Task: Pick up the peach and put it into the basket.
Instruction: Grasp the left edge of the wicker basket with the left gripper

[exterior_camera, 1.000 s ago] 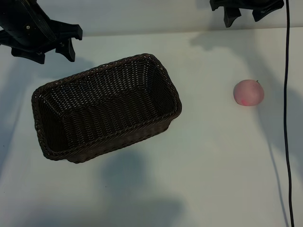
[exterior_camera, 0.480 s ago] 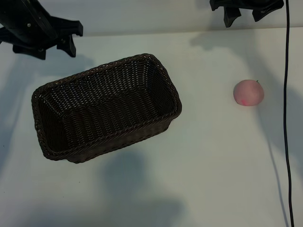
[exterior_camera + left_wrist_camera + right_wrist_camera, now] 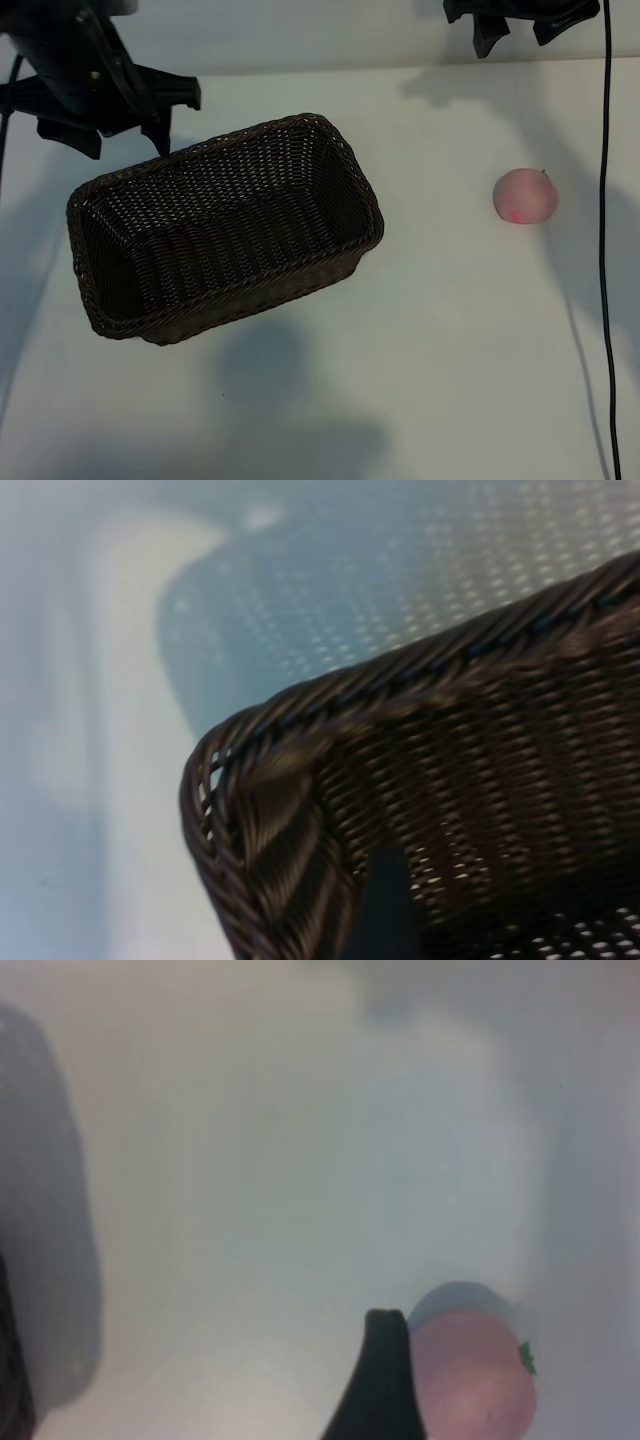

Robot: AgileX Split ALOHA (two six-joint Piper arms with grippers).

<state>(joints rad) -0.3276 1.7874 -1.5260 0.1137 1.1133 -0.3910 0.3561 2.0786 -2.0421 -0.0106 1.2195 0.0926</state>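
The peach (image 3: 525,197) was a small, round, pale-pink fruit with a brighter red spot low on its side and a tiny dark stem at the top. It lay on the white bench (image 3: 450,330), well apart from the basket (image 3: 225,228), which was large, rectangular and dark brown, woven, with a braided rim and rounded corners. The basket held nothing.

My left end effector (image 3: 112,100) hung just beside the basket's far corner, fingers spread, touching nothing. My right end effector (image 3: 520,20) sat at the far edge of the bench, beyond the peach, also spread and gripping nothing.

From outside I saw the layout; my left wrist camera showed only the basket's corner (image 3: 300,810) close up, its weave and braid. My right wrist camera caught the peach (image 3: 470,1375) partly behind one dark fingertip (image 3: 380,1380), with a green fleck at the stem.
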